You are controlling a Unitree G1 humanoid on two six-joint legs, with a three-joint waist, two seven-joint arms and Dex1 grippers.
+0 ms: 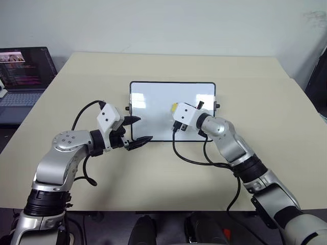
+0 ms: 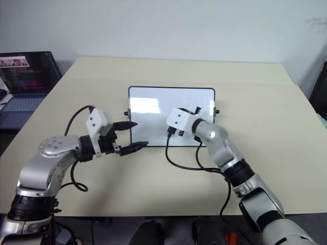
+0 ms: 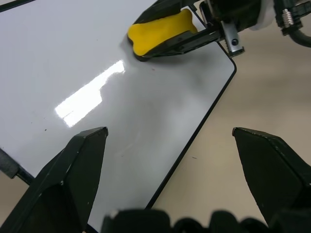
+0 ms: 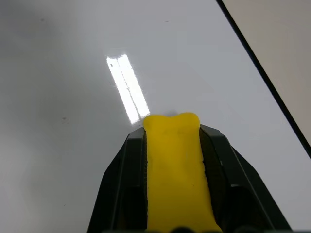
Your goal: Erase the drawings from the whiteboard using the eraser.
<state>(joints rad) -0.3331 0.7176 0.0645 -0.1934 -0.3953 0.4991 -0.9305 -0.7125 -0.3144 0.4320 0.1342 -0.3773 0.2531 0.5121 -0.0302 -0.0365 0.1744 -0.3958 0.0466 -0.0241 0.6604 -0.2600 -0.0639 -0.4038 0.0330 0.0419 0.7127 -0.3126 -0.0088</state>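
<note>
Right gripper [image 3: 194,34]: both black fingers clamped along the flanks of the yellow eraser [image 4: 176,170], dark underside laid on the whiteboard [image 1: 153,107], toward 3 o'clock of the board's middle.

Left gripper [image 1: 137,130]: jaws spread wide, nothing between them, poised over the board's edge at 7 o'clock.

Whiteboard: black-framed, lying flat at the centre of the beige table [image 1: 153,178]. No red drawings can be made out on the visible white surface; only window glare and a few faint specks. Judged: erasing looks close to done, though the area under the right gripper is hidden.

Laptop [image 1: 23,76]: open, on a separate surface at 10 o'clock, well apart from the work.

Risks, judged: the board appears unheld, so a hard sideways stroke could slide or turn it. A stroke carried toward 3 o'clock could run the eraser off the frame onto the table. The right arm's cable [image 1: 191,158] trails near the board's near edge and might snag.

Room: open board surface toward 9 and 12 o'clock; bare table all round.
</note>
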